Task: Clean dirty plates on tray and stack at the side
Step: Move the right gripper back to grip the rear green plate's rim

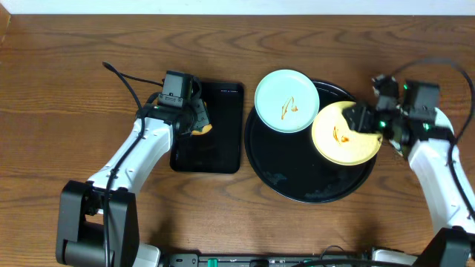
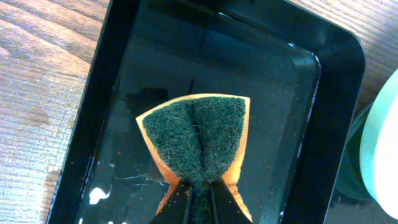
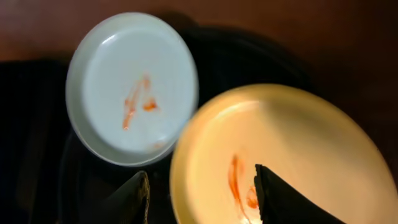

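A light blue plate [image 1: 286,98] with an orange smear rests on the back left rim of the round black tray [image 1: 297,182]. A pale yellow plate [image 1: 343,142], also smeared, lies on the tray's right side. My right gripper [image 1: 362,119] is open over the yellow plate's rim. In the right wrist view the gripper [image 3: 202,193] has one finger over the yellow plate [image 3: 298,137] and the other over the tray [image 3: 37,155], with the blue plate [image 3: 134,81] beyond. My left gripper [image 1: 191,119] is shut on an orange and green sponge [image 2: 193,130]. A third plate is partly in view at the far right, behind my right gripper.
A smaller rectangular black tray [image 1: 223,152] with wet spots lies left of the round tray, under the sponge; its rim [image 2: 336,93] shows in the left wrist view. The blue plate's edge [image 2: 382,149] shows at that view's right. Brown wooden table all around.
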`<state>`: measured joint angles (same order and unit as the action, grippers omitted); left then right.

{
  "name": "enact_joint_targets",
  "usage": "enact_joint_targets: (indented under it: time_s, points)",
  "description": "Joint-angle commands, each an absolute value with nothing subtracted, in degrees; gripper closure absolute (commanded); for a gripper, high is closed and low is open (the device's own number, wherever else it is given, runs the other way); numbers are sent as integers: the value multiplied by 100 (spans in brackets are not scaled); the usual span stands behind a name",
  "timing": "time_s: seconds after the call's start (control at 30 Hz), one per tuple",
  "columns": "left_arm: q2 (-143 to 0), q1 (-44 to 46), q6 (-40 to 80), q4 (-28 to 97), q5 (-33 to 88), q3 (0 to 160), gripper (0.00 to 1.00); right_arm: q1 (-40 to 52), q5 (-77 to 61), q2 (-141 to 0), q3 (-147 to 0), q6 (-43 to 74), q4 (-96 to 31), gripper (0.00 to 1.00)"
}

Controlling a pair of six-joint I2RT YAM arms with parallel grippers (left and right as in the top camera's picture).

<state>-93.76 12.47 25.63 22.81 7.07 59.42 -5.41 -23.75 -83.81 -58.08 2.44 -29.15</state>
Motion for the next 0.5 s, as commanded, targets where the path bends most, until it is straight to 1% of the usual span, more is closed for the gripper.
enact_joint_targets:
  time_s: [0.0,0.1,0.27,0.43,0.47]
  points:
    - [-9435,1234,2512,2303,596,6012,92,-134,-1885,-8770,-6630,-252,-3269,47]
    - [-9435,1234,2512,2300,596,6012,93,73,-1885,-9240,-7135,-399,-3463,47]
    - [-9435,1234,2510,2213,598,6012,93,270,-1883,-10082,-7522,-395,-3286,59]
    - [-9435,1234,2209,1793,952,6012,93,329,-1883,-10755,-7522,-231,-2604,65]
    - [-9435,1234,2209,1741,991,6012,92,333,-1883,-10844,-7522,-211,-2517,65]
